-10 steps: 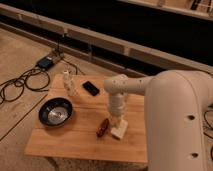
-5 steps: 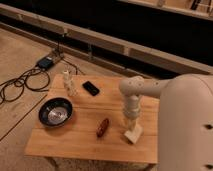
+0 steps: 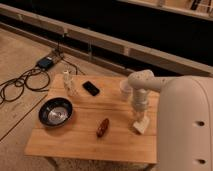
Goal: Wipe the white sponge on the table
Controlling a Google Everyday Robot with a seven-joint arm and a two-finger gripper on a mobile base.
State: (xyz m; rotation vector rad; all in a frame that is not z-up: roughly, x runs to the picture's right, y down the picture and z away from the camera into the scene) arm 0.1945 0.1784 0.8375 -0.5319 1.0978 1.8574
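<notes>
The small flat off-white rectangular sponge now lies near the right edge of the light-brown wooden plank table, on its near half. A second ago it sat closer to the middle, just right of the small reddish-brown oblong object. Half a second ago it was part-way across. It is travelling rightward over the wood, and the gap between it and the brown object is widening.

The gripper has moved with it and stands slightly tilted on top of the sponge at the end of the white arm. Whether it is clamped on the sponge or only pressing it, I cannot tell.

That steady sideways slide with the sponge flat on the surface reads as a wiping stroke under way. The stroke is close to running out of table on the right, so a return sweep to the left seems the likely need.

The dark round bowl, black flat device, whitish translucent cup and small pale bottle sit where they were.
</notes>
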